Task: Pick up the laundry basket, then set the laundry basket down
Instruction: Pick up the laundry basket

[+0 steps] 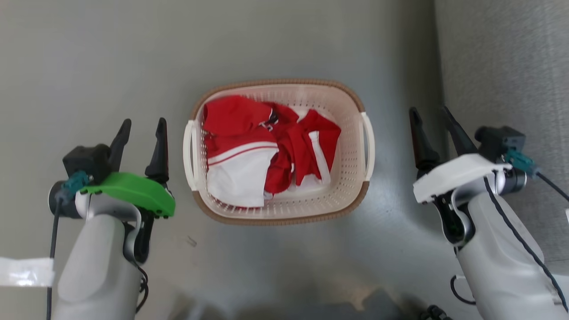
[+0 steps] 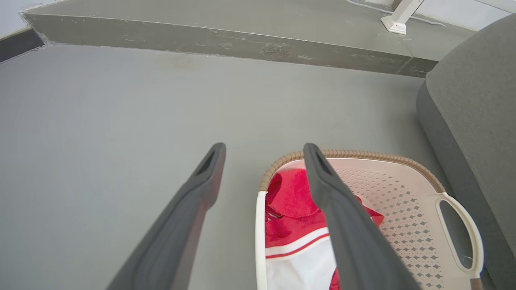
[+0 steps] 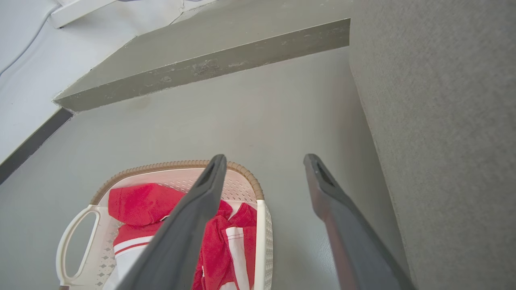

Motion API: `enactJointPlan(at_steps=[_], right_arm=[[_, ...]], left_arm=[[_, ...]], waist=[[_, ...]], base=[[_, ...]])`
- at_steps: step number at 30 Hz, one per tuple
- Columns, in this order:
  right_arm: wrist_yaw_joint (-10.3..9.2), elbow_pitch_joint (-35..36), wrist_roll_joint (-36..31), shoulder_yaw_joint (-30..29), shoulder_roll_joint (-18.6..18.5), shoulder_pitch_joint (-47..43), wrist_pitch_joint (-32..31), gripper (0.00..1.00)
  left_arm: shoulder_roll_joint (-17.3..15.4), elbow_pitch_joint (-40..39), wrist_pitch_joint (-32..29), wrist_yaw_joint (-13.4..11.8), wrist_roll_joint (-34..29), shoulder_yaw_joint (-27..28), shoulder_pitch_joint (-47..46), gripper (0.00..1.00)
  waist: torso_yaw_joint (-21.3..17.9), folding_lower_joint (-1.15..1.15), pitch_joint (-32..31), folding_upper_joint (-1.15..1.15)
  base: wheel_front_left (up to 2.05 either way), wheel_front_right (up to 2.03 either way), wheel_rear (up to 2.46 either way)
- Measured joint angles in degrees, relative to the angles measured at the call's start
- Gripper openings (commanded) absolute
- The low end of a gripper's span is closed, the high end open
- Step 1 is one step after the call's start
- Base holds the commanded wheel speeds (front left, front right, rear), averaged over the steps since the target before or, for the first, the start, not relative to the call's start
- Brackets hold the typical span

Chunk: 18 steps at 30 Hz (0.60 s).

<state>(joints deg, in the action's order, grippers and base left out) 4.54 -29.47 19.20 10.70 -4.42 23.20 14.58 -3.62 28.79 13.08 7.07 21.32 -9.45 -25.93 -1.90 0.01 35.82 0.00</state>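
A pale tag is fixed to the left arm's cable, above the smooth grey floor [image 1: 89, 58], beside the left forearm. The left gripper [image 1: 144, 122], under a green wrist cover [image 1: 133, 191], hangs over bare floor just left of the laundry basket [image 1: 349, 164]; its two dark fingers stand apart and hold nothing, and there is a gap between them and the basket's white left handle [image 1: 189, 153]. The basket sits flat on the floor, between the two grippers, its brown rim up and its long sides running left to right. Inside it lies a crumpled heap of red and white clothes [image 1: 262, 151], mostly against the left wall, with bare perforated plastic showing on the right. Past the white right handle [image 1: 369, 142], the right gripper [image 1: 430, 111], under a white wrist cover [image 1: 453, 175], also has its fingers spread with nothing between them, and is clear of the basket. Along the floor's right edge rises the grey fabric side of a sofa [image 1: 506, 62], near the basket without touching it. In the left wrist view the floor's far edge ends at a low scuffed concrete step [image 2: 225, 40], well beyond the basket, with a dark skirting strip [image 2: 18, 44] at its left end and a white post foot [image 2: 397, 22] standing on the raised level.
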Motion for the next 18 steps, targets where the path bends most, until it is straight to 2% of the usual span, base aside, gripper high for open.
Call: enactJointPlan(at_steps=[11,18], right_arm=[[0.86,-8.27,0.90,2.10,0.58,6.48,-0.77,1.00],[1.10,-13.23,1.78,3.24,0.74,10.19,-1.62,1.00]], left_arm=[[-0.26,8.11,-2.27,0.07,1.89,-2.33,-6.03,1.00],[0.70,11.33,-4.53,0.08,4.48,-6.86,-10.53,1.00]], waist=[[0.50,0.00,5.60,0.00],[0.74,0.00,8.97,0.00]], base=[[0.00,0.00,0.00],[0.00,0.00,0.00]])
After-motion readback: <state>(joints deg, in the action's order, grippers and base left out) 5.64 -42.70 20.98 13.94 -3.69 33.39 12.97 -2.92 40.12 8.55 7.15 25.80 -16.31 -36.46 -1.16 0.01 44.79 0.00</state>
